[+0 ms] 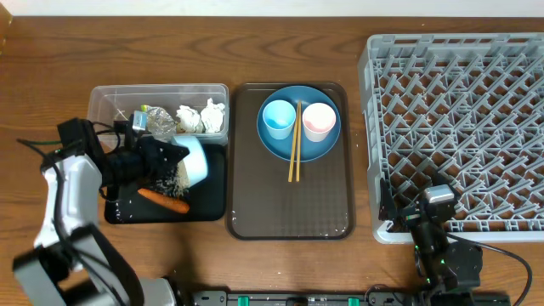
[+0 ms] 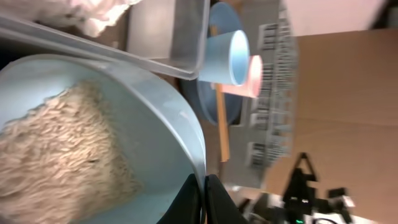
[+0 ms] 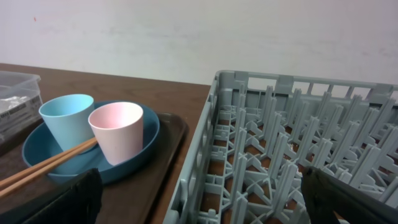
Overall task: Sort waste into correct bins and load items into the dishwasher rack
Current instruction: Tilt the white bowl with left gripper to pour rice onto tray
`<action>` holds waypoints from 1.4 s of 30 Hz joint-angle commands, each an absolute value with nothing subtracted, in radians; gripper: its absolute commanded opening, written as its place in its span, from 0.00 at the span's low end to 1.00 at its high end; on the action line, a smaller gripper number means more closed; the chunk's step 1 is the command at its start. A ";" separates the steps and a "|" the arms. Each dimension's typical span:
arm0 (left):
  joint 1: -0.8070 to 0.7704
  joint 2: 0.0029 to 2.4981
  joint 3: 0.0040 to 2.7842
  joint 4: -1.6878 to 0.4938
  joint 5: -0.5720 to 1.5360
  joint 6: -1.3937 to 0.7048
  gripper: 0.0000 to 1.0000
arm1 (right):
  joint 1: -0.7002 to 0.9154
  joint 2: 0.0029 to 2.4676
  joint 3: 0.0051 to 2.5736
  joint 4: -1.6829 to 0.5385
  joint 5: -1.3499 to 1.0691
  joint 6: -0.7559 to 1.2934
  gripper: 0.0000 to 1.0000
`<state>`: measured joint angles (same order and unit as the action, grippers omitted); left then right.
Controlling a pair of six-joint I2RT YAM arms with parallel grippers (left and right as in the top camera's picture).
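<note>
My left gripper [image 1: 161,161] is shut on the rim of the white bowl with a light-blue outside [image 1: 194,160] and holds it tilted over the black tray [image 1: 212,204]. In the left wrist view the jaws [image 2: 204,190] pinch the rim of the bowl [image 2: 155,112], which holds rice [image 2: 56,155]. Rice [image 1: 170,180] and a carrot [image 1: 163,201] lie in the black tray. The clear tub [image 1: 110,98] holds foil [image 1: 157,121] and tissue wads [image 1: 200,117]. The dark-blue plate [image 1: 319,149] carries the light-blue cup [image 1: 278,118], pink cup [image 1: 319,121] and chopsticks [image 1: 294,144]. My right gripper [image 1: 432,206] is open and empty at the grey rack's [image 1: 459,127] front-left corner.
The plate sits on a flat brown serving tray [image 1: 289,208] between the bins and the rack. In the right wrist view the rack's edge [image 3: 214,124] lies between my open fingers [image 3: 200,180], with the cups [image 3: 93,127] and plate to its left.
</note>
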<state>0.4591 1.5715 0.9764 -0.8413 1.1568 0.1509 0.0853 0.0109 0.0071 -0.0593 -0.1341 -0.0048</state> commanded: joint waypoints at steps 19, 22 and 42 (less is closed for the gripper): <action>0.501 1.652 0.969 -0.968 1.471 0.277 0.06 | 0.080 0.007 0.006 -0.062 -0.135 -0.009 0.99; 0.501 1.652 0.969 -0.972 1.485 0.277 0.06 | 0.080 0.007 0.006 -0.062 -0.135 -0.008 0.99; 0.788 1.651 0.969 -1.234 1.512 0.441 0.06 | 0.080 0.007 0.006 -0.062 -0.135 -0.009 0.99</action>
<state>0.7681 1.6516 0.9745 -1.1931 1.5192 0.3237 0.0853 0.0109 0.0071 -0.0593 -0.1341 -0.0051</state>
